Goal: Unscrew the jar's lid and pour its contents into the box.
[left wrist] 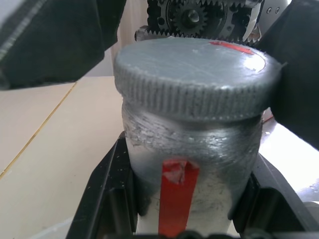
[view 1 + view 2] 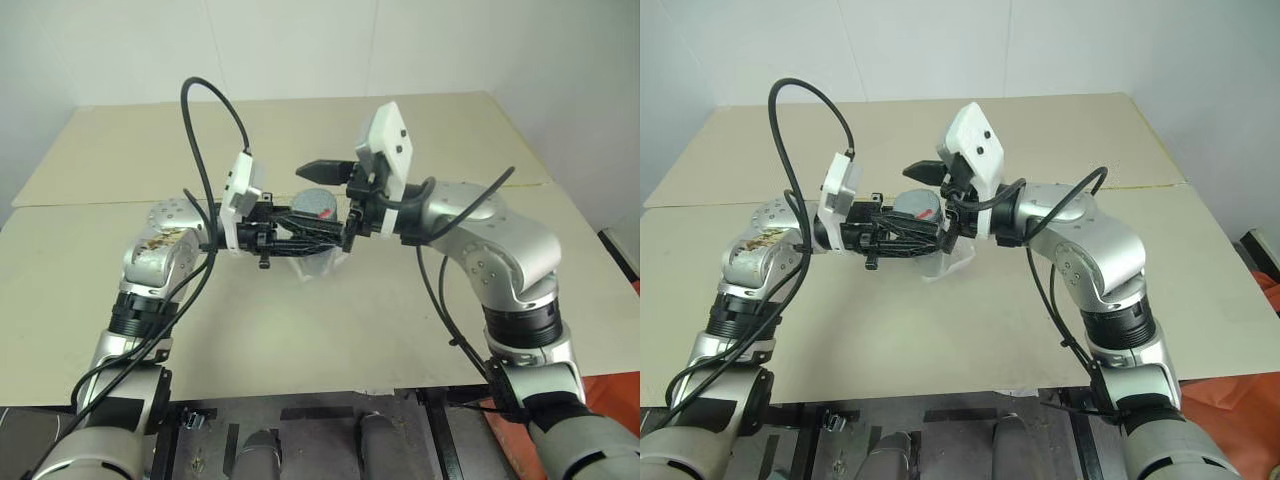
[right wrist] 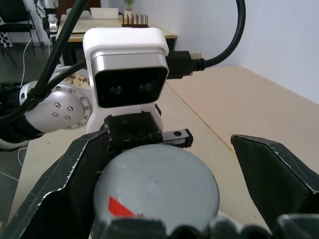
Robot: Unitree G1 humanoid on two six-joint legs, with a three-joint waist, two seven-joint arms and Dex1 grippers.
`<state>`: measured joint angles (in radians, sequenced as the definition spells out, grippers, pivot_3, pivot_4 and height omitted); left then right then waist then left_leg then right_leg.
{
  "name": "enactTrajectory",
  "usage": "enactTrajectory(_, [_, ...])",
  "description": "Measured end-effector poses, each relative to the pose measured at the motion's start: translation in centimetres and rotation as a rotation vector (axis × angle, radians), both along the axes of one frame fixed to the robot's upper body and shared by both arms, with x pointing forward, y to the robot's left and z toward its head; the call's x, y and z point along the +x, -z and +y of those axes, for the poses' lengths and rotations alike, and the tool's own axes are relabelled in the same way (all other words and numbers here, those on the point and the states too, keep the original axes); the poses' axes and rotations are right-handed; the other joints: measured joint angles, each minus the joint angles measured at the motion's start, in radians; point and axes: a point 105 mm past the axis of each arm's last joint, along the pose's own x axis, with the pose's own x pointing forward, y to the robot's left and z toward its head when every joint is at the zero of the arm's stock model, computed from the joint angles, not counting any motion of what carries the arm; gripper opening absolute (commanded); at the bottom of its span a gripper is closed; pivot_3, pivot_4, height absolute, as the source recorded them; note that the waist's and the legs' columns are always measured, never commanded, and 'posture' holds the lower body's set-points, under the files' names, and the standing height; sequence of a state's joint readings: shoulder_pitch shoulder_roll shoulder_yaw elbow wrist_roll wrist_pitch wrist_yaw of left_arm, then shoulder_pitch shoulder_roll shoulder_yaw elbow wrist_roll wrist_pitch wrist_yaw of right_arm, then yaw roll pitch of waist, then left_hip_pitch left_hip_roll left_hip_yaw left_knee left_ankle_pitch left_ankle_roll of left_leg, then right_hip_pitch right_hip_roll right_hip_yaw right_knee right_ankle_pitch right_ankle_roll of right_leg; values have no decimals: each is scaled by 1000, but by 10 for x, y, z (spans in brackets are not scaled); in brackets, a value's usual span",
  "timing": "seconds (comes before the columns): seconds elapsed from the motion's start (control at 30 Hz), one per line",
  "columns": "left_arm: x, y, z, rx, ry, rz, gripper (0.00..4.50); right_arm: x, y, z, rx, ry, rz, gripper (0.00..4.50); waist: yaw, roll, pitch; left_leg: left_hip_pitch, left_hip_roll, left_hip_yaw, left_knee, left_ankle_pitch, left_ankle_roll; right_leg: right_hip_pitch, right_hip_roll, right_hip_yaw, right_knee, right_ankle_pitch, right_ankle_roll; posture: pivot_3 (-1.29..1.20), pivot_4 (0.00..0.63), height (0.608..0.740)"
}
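one jar (image 1: pixel 192 164), lid (image 1: pixel 194 74) on, held above the counter (image 2: pixel 330 320) near its middle, pinched at the body by the left gripper (image 2: pixel 318 232) to steady it. right gripper (image 3: pixel 164 174) spread wide around the lid, likely ready to clamp and twist. box (image 2: pixel 952 262) just beneath, placed for pouring.

Both arms were bent inward and met in the middle, wrists level and pointing at each other. The left tool (image 2: pixel 318 232) was clamped tight around the jar (image 1: pixel 192 164), fingers on either side. The right tool (image 3: pixel 164 169) sat wide open, one finger on each side of the lid (image 3: pixel 157 186).
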<state>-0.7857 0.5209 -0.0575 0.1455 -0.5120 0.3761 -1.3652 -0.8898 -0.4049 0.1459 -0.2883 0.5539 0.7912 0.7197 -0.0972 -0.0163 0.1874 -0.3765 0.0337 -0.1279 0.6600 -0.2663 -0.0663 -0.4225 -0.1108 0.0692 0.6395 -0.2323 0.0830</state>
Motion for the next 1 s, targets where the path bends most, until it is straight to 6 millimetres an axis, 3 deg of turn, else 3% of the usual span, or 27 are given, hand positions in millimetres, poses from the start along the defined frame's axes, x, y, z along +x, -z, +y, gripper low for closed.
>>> enactTrajectory(0.37, [4, 0, 19, 1, -79, 19, 1928, 4, 4, -20, -48, 9, -5, 4453, 1, 0, 0, 0, 0, 0, 0, 0, 0, 0, 0, 0, 0, 0, 0, 0, 150, 740])
enactTrajectory(0.43, [4, 1, 26, 2, -99, 31, 1928, 8, 5, -31, -43, 46, 1, 4453, 1, 0, 0, 0, 0, 0, 0, 0, 0, 0, 0, 0, 0, 0, 0, 0, 150, 740])
enactTrajectory(0.5, [-2, 1, 24, -1, -68, 25, 1928, 24, 5, -55, -20, 161, 20, 4453, 5, 0, 0, -1, 0, 0, 0, 0, 0, 0, 0, 0, 0, 0, 0, 0, 150, 740])
enactTrajectory(0.57, [-5, -1, 23, -3, -55, 17, 1928, 26, 2, -64, -3, 193, 17, 4453, 8, 0, 0, 0, 0, 0, 0, 0, 0, 0, 0, 0, 0, 0, 0, 0, 150, 740])
enactTrajectory(0.77, [-5, -1, 23, -6, -51, 16, 1928, 21, 4, -64, -4, 177, 16, 4453, 1, 0, 0, 0, 0, 0, 0, 0, 0, 0, 0, 0, 0, 0, 0, 0, 150, 740])
enactTrajectory(1.0, [1, -3, 9, -29, -34, 9, 1928, -10, -10, -42, 22, 10, -37, 4453, 3, 0, 0, 0, 0, 0, 0, 0, 0, 1, 0, 0, 0, 0, 0, 0, 150, 740])
